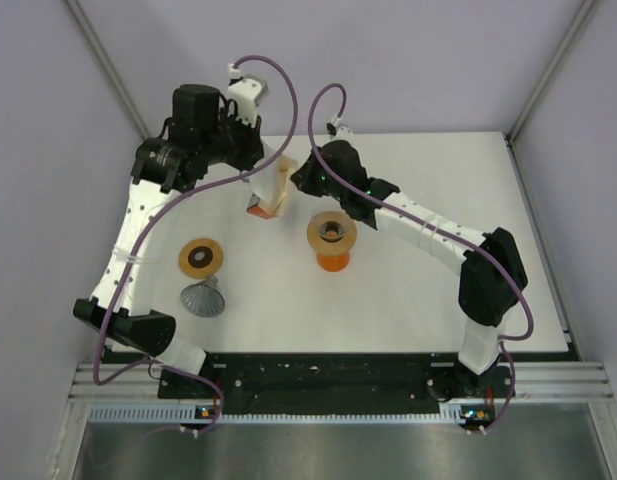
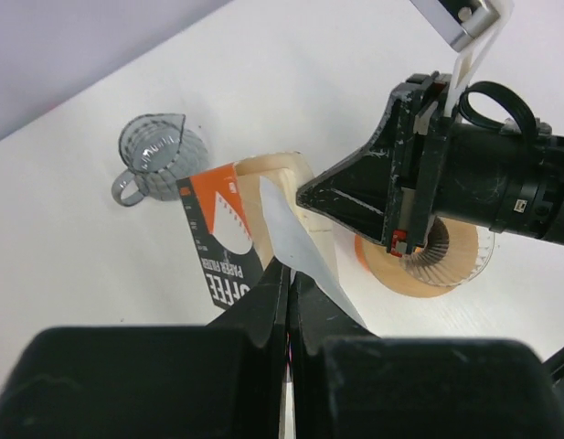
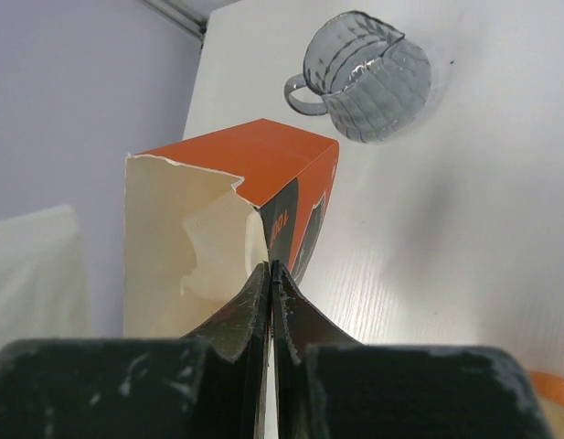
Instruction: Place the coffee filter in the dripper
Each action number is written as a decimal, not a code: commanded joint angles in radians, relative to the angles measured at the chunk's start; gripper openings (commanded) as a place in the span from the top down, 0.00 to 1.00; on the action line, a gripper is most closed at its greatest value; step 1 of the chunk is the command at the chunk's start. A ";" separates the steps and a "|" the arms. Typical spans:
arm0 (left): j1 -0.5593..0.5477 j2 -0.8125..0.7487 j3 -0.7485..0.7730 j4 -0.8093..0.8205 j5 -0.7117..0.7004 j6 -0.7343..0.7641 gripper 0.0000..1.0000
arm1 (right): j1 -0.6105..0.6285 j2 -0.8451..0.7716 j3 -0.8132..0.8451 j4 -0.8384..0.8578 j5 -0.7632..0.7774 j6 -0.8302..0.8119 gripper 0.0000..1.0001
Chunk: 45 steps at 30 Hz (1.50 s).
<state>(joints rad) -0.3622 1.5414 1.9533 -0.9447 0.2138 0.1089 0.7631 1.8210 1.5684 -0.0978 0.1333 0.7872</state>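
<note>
The orange and black filter box (image 1: 272,194) is held tilted in the air over the back of the table, its top torn open. My right gripper (image 3: 271,267) is shut on the box's upper wall edge, with cream filters (image 3: 208,251) showing inside. From the box a pale coffee filter (image 2: 298,240) runs up to my left gripper (image 2: 289,267), which is shut on its edge. The orange dripper (image 1: 331,240) stands just right of the box, below the right gripper (image 2: 396,197). In the top view the left gripper (image 1: 268,168) reaches the box from the left.
A grey ribbed glass pitcher (image 1: 203,297) stands near the back, just left of the box. A flat brown ring-shaped piece (image 1: 201,257) lies at the left of the table. The table's back edge and the enclosure walls are close behind the box.
</note>
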 commanded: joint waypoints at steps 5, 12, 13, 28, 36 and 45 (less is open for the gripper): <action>0.152 -0.069 0.141 0.007 0.117 -0.106 1.00 | -0.056 -0.098 0.024 0.032 0.038 -0.028 1.00; 0.207 -0.087 0.090 0.018 0.130 -0.120 1.00 | -0.149 -0.091 0.062 -0.031 0.104 -0.060 1.00; 0.209 -0.087 0.078 0.017 0.121 -0.118 1.00 | -0.168 -0.091 0.065 -0.043 0.109 -0.063 1.00; 0.197 -0.075 -0.106 0.046 0.128 -0.097 1.00 | -0.450 -0.026 0.064 -0.269 -0.060 -0.216 1.00; 0.120 -0.044 -0.117 0.026 0.101 -0.077 1.00 | -0.538 -0.015 0.015 -0.373 -0.106 -0.316 1.00; 0.029 -0.010 -0.100 0.015 0.124 -0.104 1.00 | -0.561 0.049 0.018 -0.442 -0.170 -0.365 1.00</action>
<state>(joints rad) -0.3012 1.5265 1.8362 -0.9482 0.3180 0.0200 0.2127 1.8507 1.5772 -0.5198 0.0025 0.4583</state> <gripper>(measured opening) 0.012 0.004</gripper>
